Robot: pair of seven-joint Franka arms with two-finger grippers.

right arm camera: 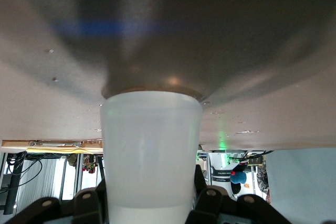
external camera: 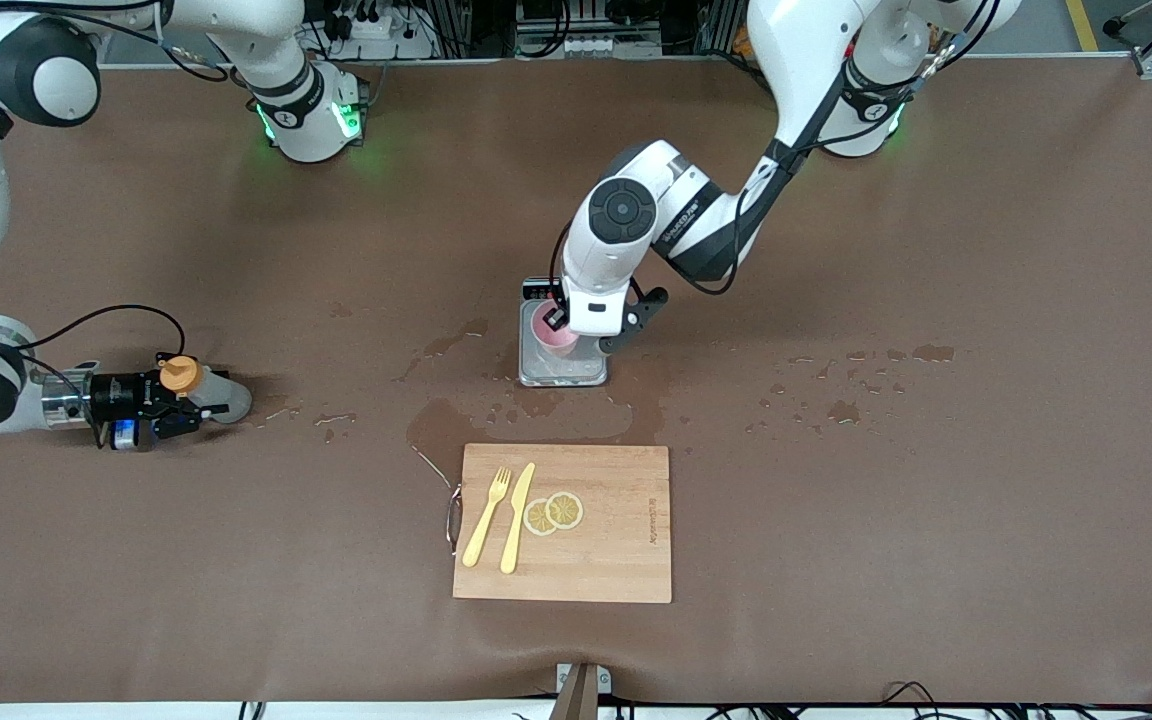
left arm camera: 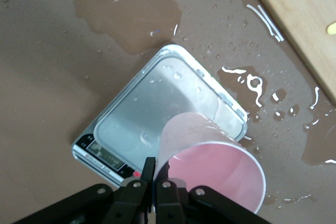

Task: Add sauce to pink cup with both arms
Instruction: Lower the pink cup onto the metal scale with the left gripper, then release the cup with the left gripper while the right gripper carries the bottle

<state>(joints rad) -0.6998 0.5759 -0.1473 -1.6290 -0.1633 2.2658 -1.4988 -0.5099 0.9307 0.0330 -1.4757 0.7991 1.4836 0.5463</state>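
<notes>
Two lemon slices beside cutlery.

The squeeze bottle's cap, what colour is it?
Orange cap, clearest in the front view.

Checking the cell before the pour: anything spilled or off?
Yes. Puddles and droplets of liquid wet the brown table mat around the small silver digital scale, reaching the bamboo cutting board. The pale pink plastic cup looks tilted over the scale.

The small translucent greyish squeeze bottle with an orange nozzle cap is held sideways in the right gripper above the table. The small pale pink plastic cup is held tilted above a scale by the left gripper
</notes>
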